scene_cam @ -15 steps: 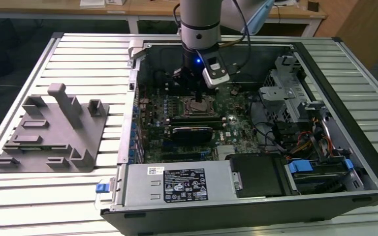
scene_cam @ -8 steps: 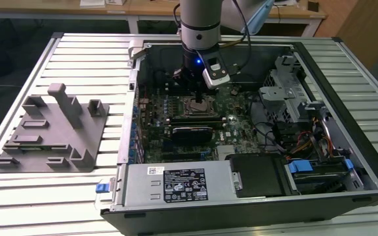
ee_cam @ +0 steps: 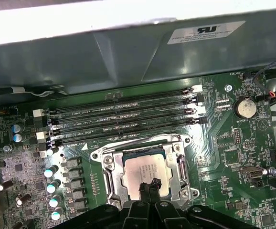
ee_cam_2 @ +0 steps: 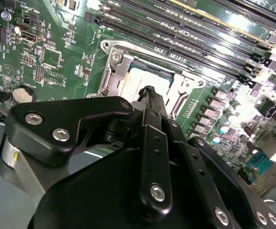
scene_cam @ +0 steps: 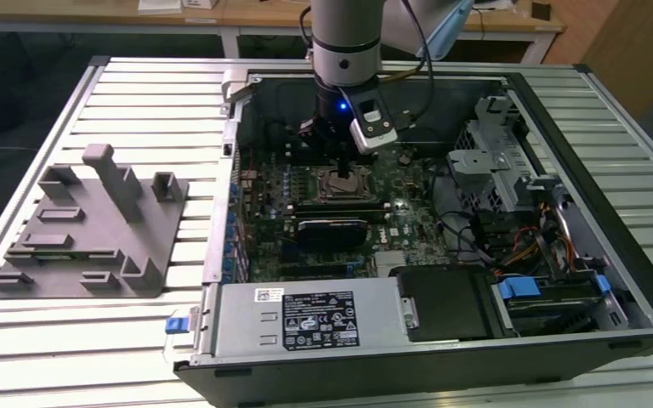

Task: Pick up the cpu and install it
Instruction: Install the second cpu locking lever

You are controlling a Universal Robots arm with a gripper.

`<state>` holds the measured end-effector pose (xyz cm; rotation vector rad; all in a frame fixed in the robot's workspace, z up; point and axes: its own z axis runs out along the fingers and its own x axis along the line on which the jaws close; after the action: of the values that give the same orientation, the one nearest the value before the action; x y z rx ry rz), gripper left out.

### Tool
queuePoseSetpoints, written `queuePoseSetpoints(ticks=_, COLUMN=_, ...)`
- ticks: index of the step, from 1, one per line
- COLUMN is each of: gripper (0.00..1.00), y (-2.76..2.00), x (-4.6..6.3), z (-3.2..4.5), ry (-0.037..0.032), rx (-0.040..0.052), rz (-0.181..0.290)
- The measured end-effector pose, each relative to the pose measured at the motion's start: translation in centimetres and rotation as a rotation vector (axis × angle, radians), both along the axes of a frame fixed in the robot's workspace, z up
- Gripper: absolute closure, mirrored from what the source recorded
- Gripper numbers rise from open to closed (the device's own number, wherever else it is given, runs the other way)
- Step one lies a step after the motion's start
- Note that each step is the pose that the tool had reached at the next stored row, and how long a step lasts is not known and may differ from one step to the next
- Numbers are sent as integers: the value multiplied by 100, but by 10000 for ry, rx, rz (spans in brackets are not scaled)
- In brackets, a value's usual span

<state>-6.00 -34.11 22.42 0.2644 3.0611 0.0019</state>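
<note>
One arm [scene_cam: 343,42] reaches down into one open computer case [scene_cam: 440,212] lying on its side on the slatted table [scene_cam: 31,127], and there is a single gripper [scene_cam: 345,167] at its end, poised right over the middle of the green motherboard [scene_cam: 303,183]. One cpu [ee_cam: 145,172] is to be counted, and it sits inside the metal socket frame [ee_cam: 107,176] on the board, lying flat and square to the frame's edges. Its top plate is silvery and slightly dull, with fine print across it that I leave unread, and a paler rim shows round the plate in the first wrist view; in the second wrist view the same chip [ee_cam_2: 140,81] catches the light and looks almost white. The two black fingertips [ee_cam: 149,187] are drawn together with barely any gap, their ends down at the near edge of the chip's top; whether they actually touch it I cannot tell. Nothing is pinched between them. Beside the socket run four long memory slots [ee_cam: 123,121], parallel to one another, and one round coin battery [ee_cam: 246,108] sits further along the board. Off to the exterior view's left, well apart from the case, stands one grey fixture block [scene_cam: 88,225] with several upright posts. One power supply box [scene_cam: 303,316] with a black label fills the near corner of the case.
</note>
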Motion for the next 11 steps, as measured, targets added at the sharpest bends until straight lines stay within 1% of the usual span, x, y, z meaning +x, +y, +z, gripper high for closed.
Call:
queuePoseSetpoints(ticks=2, gripper=89, y=-1, x=0, z=4, ry=2, rx=-2, rz=0)
queuePoseSetpoints(ticks=5, gripper=89, y=0, x=0, z=40, ry=0, rx=-1, rz=0)
queuePoseSetpoints(ticks=11, gripper=89, y=0, x=0, z=171, ry=0, rx=-3, rz=0)
